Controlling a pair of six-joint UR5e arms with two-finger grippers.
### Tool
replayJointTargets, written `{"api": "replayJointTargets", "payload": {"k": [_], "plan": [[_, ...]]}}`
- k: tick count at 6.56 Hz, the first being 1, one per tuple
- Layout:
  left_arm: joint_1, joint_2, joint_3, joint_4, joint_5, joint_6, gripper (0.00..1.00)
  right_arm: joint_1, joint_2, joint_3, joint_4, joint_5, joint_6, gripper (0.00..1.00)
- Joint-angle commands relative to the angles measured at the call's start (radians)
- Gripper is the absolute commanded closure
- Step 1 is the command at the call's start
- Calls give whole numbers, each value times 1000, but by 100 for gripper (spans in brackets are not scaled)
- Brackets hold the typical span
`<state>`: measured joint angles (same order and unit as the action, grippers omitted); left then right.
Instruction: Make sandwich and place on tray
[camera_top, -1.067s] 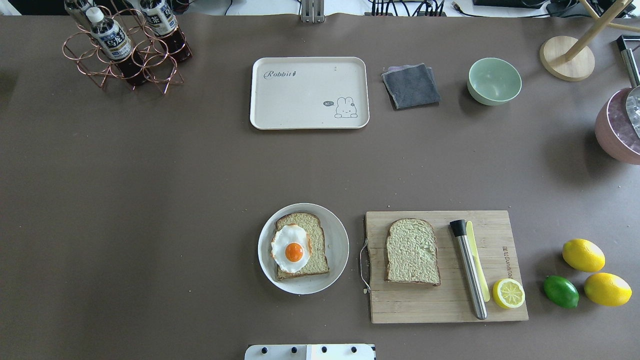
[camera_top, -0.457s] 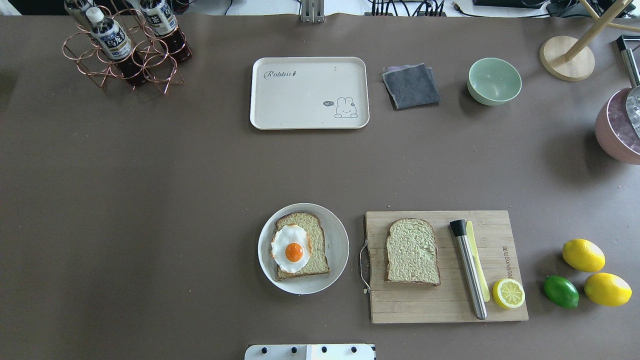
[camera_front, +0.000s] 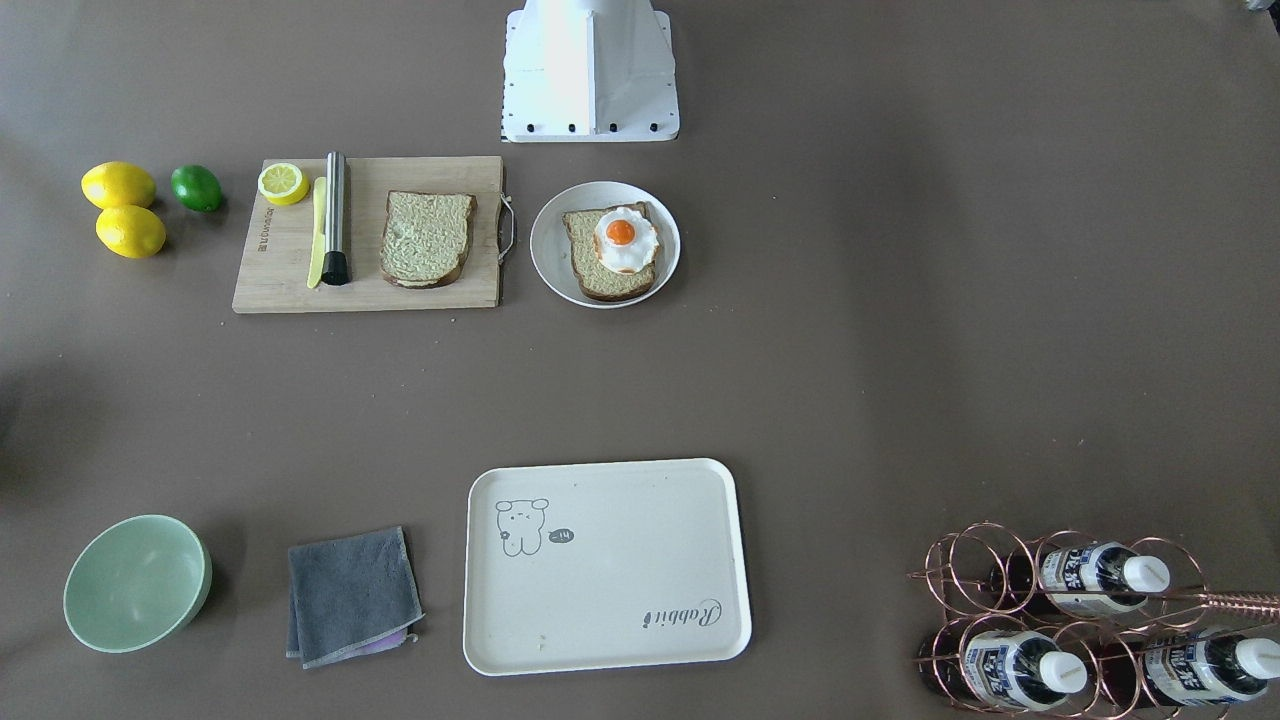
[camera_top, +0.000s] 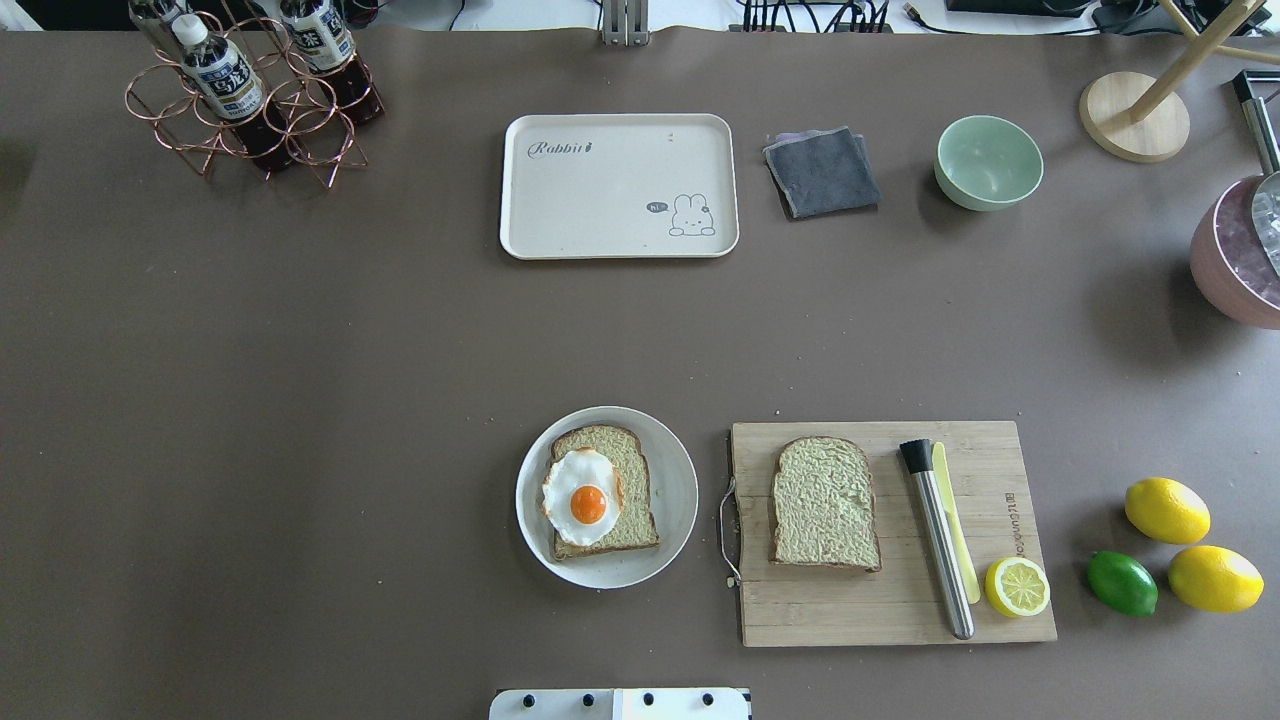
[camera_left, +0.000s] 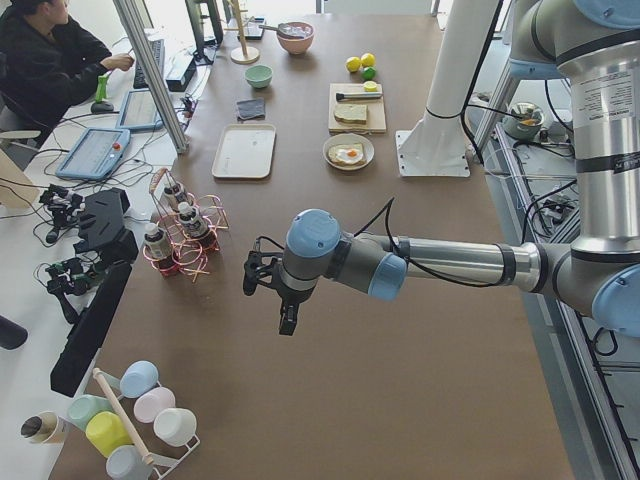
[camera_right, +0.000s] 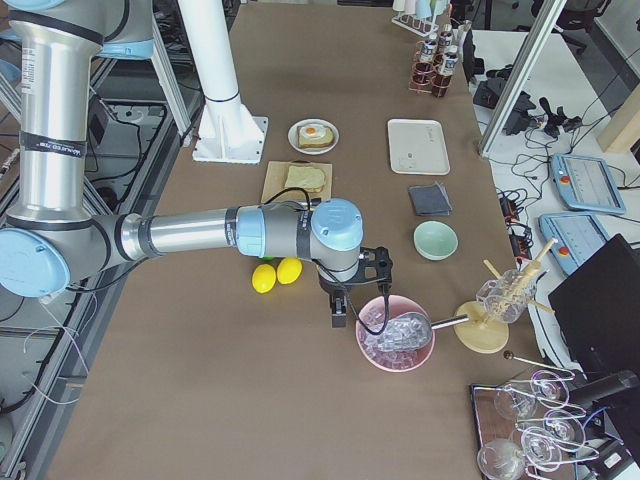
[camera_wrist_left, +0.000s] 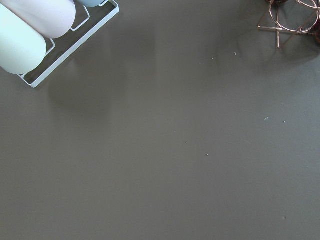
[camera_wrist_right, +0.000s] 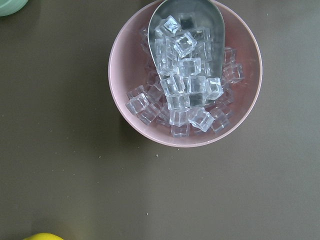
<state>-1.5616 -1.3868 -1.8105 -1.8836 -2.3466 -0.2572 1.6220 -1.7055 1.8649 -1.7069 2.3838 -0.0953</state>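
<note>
- Sandwich not assembled: egg-topped bread slice (camera_top: 630, 500) lies on the round white plate (camera_top: 680, 490). The plain bread slice (camera_top: 825, 502) lies beside it on the cutting board (camera_top: 900, 610), likely staged as the lid.
- Tray (camera_top: 600, 200) sits across the counter (camera_top: 300, 400), well apart, with no food on it.
- My left pincer (camera_left: 268, 290) and right pincer (camera_right: 340, 305) hang at the counter's ends, presumably parked. Open or closed: both open.

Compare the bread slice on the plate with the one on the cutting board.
1. The plate slice carries a fried egg on top; the board slice is bare.
2. The plate slice lies on a round white plate; the board slice lies on a wooden cutting board.

Shared: both lie flat, with brown crust and pale greenish crumb, and neither is on the tray yet.
</note>
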Motion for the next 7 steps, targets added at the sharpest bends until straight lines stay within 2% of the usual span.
{"api": "replayJointTargets", "payload": {"k": [1,2,3,5,7], "plan": [[2,-5,-1,1,0,-5,2,-1,10,-4,30,-5,2,0],[8,-11,-3,1,-2,-8,2,-5,20,-3,36,-2,8,0],[38,-15,-25,-15,-10,-81,2,-31,59,2,38,1,96,0],[142,-31,-65,-124,-16,-320,2,-130,171,7,38,2,276,0],[233,-113,-88,-126,-11,-501,2,-229,248,45,39,2,453,0]]}}
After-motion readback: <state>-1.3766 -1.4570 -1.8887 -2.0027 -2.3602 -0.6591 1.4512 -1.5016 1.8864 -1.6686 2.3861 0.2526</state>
